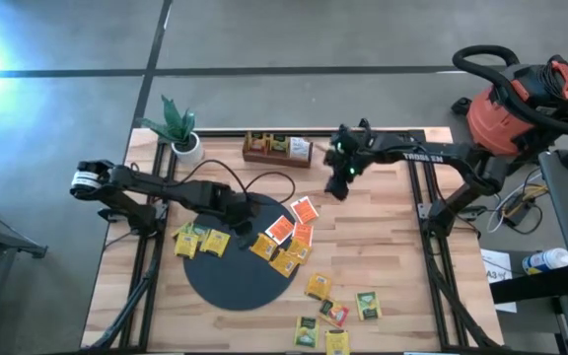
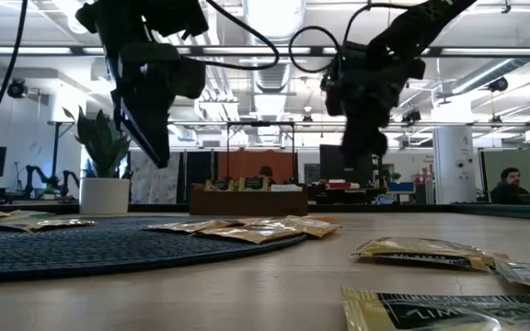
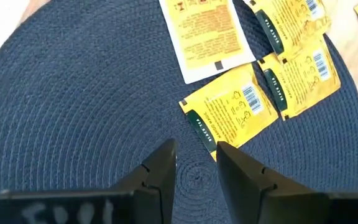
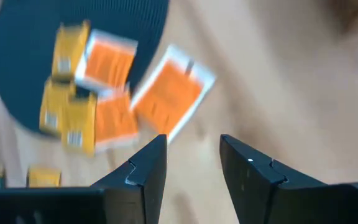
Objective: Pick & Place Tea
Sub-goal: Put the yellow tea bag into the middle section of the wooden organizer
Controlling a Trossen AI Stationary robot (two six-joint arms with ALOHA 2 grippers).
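Observation:
Small square tea packets lie flat on the black round mat [image 1: 235, 266] and the wooden table: yellow ones [image 3: 229, 109] on the mat, orange ones [image 4: 169, 99] at the mat's right rim, green and yellow ones [image 1: 366, 306] near the front edge. My left gripper [image 3: 194, 163] hovers open above the mat, a yellow packet just ahead of its fingertips. My right gripper [image 4: 194, 155] hangs open above bare table to the right of the orange packets [image 1: 304, 210]. Neither has anything between its fingers.
A brown wooden compartment tray [image 1: 276, 148] stands at the far edge, a potted plant [image 1: 180, 133] at the far left corner. A red shop vacuum [image 1: 521, 108] stands off the table at the right. Bare wood shows along the table's right side [image 1: 383, 237].

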